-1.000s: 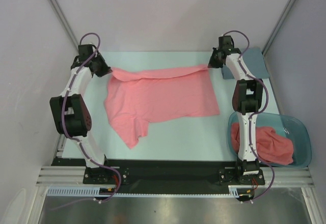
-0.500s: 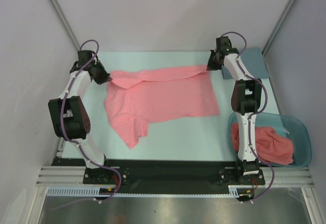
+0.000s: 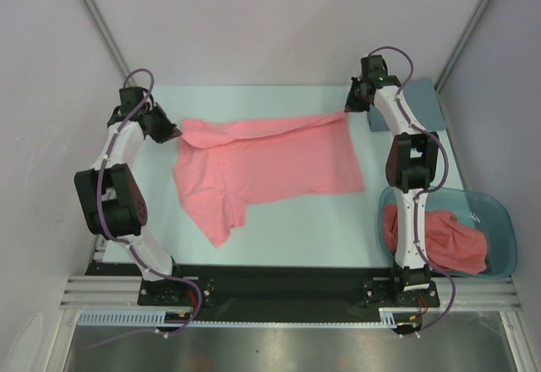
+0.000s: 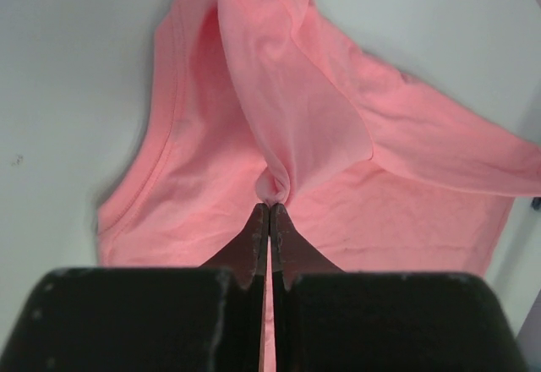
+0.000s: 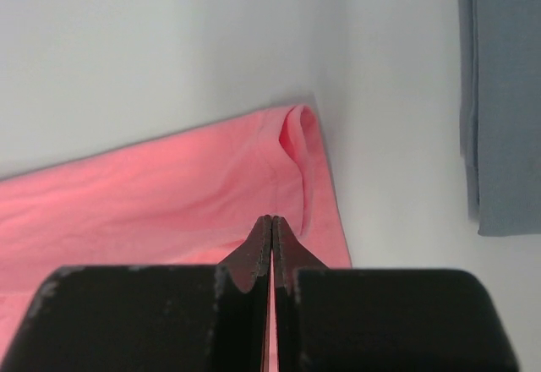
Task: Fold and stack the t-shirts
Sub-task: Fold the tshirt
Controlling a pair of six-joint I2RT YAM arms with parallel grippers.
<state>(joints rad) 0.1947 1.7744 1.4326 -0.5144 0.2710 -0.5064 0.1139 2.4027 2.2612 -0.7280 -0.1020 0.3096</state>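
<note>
T-shirts (image 3: 448, 238) lie crumpled in the teal tub (image 3: 507, 220) at the near right. Mid-table, one spread t-shirt (image 3: 270, 169) rests mostly flat, a sleeve pointing toward the arms. At its far edge the left gripper (image 4: 270, 210) and right gripper (image 5: 271, 220) each pinch a corner, jaws fully closed on thin fabric. Uneven pulling risks a skewed fold, and so slight a pinch could slip free.

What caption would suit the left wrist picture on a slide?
Left claw shut on a bunched fold of the pink t-shirt spread over the pale table.
</note>
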